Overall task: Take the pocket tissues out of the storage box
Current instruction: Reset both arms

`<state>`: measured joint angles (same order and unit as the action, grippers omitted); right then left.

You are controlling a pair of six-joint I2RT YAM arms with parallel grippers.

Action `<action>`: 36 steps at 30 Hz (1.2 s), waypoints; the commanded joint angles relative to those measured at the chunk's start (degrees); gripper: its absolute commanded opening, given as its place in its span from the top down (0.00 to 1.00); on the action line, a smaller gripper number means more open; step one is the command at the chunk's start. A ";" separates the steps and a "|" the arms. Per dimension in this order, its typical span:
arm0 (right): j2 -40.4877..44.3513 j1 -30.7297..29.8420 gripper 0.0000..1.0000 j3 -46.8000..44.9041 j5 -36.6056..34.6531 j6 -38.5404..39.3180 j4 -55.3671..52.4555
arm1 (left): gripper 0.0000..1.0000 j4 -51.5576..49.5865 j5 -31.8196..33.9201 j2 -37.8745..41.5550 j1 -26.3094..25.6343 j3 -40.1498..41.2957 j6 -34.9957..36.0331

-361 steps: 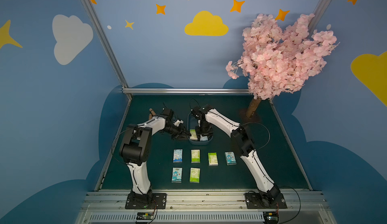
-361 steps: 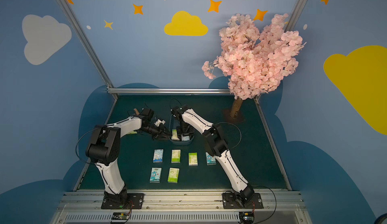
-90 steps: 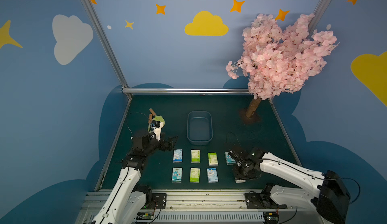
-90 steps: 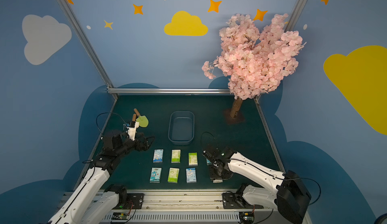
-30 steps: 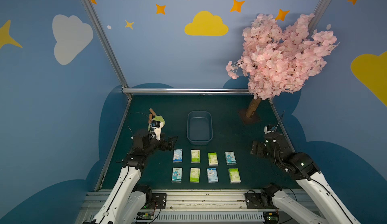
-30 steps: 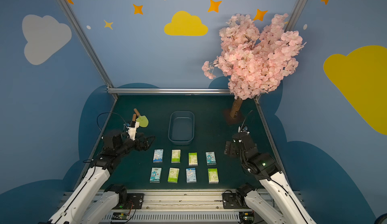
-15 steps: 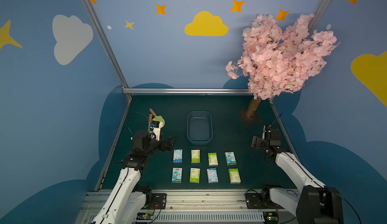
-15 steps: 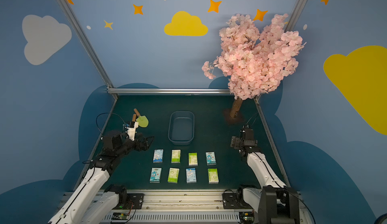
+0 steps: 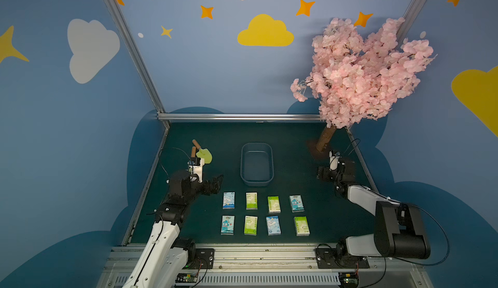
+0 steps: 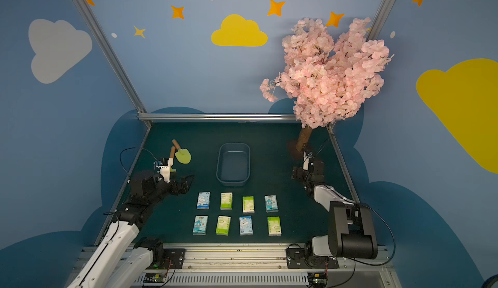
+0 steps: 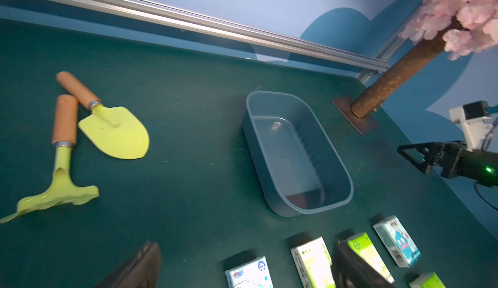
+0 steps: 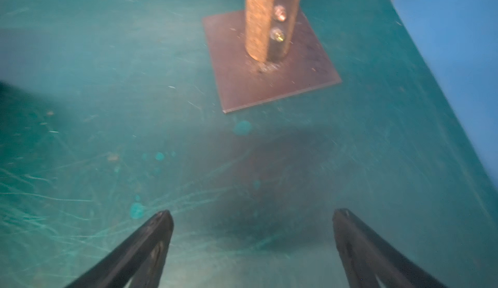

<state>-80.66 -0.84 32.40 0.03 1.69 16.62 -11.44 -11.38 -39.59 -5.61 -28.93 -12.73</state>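
Your right arm has left the near row of packs, where it worked three seconds ago, and has folded back. Its right gripper (image 9: 322, 174) now hovers low over the dark green mat (image 12: 107, 111), with the brown square base plate (image 12: 269, 79) of the pink blossom tree (image 9: 361, 73) just ahead of its fingertips. You can see its jaws spread wide with nothing between them. Your left arm has shifted slightly to the left: the left gripper (image 9: 217, 183) is likewise spread and empty above the mat.

The small grey-blue plastic storage box with rounded corners (image 9: 256, 165) sits between the two grippers, apart from each, and it is empty. All eight flat rectangular pocket tissues (image 9: 251, 201) lie on the mat outside it, in two rows of four, on the base side of both grippers. The far-row light blue pack with a cartoon print (image 9: 228, 200) lies just beside the left gripper's fingertips. The blue pack at the row's other end (image 9: 296, 203) is closest to the right gripper, yet apart from it. Off to the left gripper's outer side lie a lime-green trowel (image 11: 114, 134) and a lime-green rake (image 11: 60, 187), both wooden-handled, side by side.
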 commanded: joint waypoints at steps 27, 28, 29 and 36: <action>-3.84 0.13 0.02 -5.42 5.50 1.30 17.57 | 0.00 39.72 27.10 -28.72 6.21 6.61 3.07; -3.86 0.11 0.02 -5.34 5.51 1.30 17.49 | 0.00 42.19 26.78 -31.20 6.22 6.15 4.55; -3.84 0.14 0.02 -5.42 5.53 1.30 17.48 | 0.00 44.33 26.61 -33.06 6.16 5.93 5.82; -3.81 0.12 0.02 -5.42 5.51 1.30 17.48 | 0.00 58.60 19.20 -42.98 6.47 8.79 9.51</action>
<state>-84.64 -0.84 26.57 5.23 2.66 32.36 36.05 11.81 -80.36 0.71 -21.89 -6.15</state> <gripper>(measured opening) 0.982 0.999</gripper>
